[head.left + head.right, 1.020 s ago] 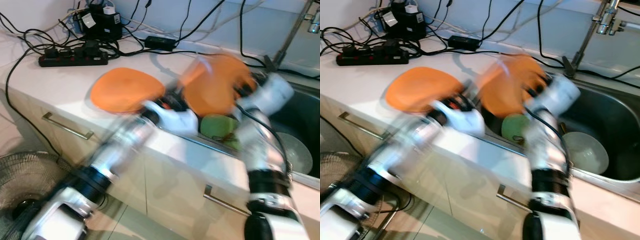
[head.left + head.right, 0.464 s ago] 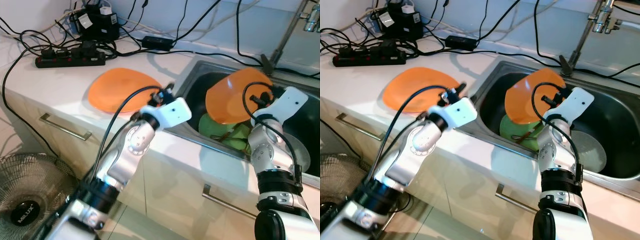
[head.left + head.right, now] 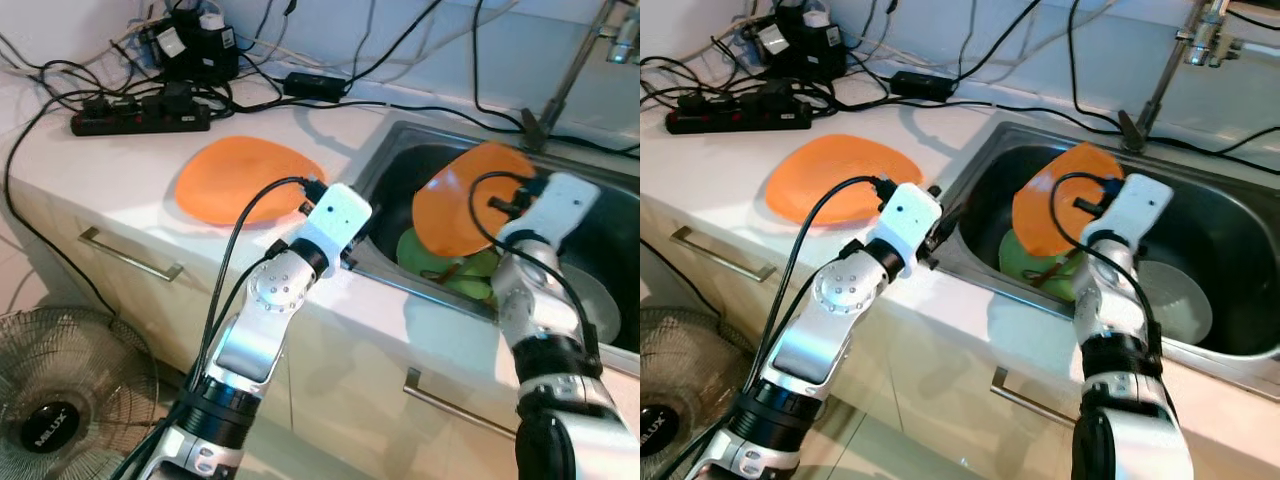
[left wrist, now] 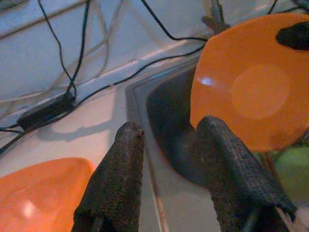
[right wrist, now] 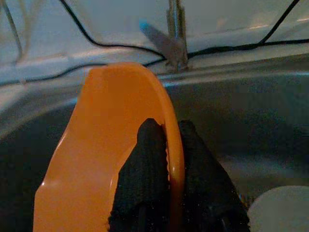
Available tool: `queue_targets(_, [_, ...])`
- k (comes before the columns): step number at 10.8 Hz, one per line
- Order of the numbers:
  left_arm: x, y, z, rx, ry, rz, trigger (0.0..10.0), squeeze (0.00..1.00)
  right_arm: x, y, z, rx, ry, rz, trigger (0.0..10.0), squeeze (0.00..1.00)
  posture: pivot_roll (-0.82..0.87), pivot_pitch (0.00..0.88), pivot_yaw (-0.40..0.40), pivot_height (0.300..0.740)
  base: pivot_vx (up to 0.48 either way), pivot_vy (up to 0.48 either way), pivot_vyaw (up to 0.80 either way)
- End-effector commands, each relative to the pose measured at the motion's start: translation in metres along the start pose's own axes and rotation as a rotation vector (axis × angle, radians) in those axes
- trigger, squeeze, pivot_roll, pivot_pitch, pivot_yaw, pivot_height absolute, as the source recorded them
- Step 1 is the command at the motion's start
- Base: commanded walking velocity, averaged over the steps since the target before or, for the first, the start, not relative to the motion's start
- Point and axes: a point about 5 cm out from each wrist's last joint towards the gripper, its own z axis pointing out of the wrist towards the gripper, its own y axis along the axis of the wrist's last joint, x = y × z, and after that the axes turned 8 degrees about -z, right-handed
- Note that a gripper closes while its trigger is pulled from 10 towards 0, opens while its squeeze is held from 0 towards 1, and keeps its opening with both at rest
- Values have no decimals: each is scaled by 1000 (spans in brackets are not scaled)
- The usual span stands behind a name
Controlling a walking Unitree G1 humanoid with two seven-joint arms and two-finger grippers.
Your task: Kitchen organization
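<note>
Over the front rim of the counter, the left gripper hovers with its fingers spread and nothing between them, at the near left corner of the sink. Just beyond, the right gripper is pinched on the rim of an orange plate, held upright above the left half of the basin over a green bowl; a white bowl sits to its right. Held by its edge alone, the plate could likely swing or slip from the grip and drop onto the bowls below, or clip the sink wall on its way down. Glossy and smooth, it appears to be rigid plastic, shallow, with a faint central well. Farther back on the counter, a second orange plate lies flat, left of the sink. Along the rear edge runs a black power strip and a tangle of cables, some trailing toward the faucet; a wide swing of the plate could snag them.
</note>
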Motion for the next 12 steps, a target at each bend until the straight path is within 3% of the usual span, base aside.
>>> queue_targets(1, [-1, -2, -1, 22, -14, -7, 10000, 0, 5, 2, 2, -2, 21, 2, 10000, 0, 131, 56, -12, 740, 0, 0, 0])
queue_targets(4, [-1, -2, -3, 45, -15, -18, 10000, 0, 23, -13, -5, 48, 72, 4, 10000, 0, 137, 59, -10, 740, 0, 0, 0])
queue_targets(5, [-1, -2, -3, 48, -16, -19, 10000, 0, 25, -14, -5, 49, 76, 7, 10000, 392, 137, 58, -10, 740, 0, 0, 0])
queue_targets(6, [-2, -3, -3, 54, -16, -20, 10000, 0, 28, -14, -5, 46, 91, 11, 10000, 996, 137, 59, -11, 740, 0, 0, 0])
queue_targets(7, [-2, -3, -3, 58, -18, -20, 10000, 0, 30, -14, -5, 51, 99, 1, 10000, 902, 135, 59, -11, 740, 0, 0, 0])
queue_targets(8, [-2, -3, -3, 60, -17, -20, 10000, 0, 32, -16, -6, 57, 107, -4, 10000, 0, 137, 57, -11, 740, 0, 0, 0])
queue_targets(12, [-2, -2, -4, 54, -9, -24, 10000, 0, 38, -15, -8, 42, 137, 3, 10000, 0, 137, 53, -8, 740, 0, 0, 0])
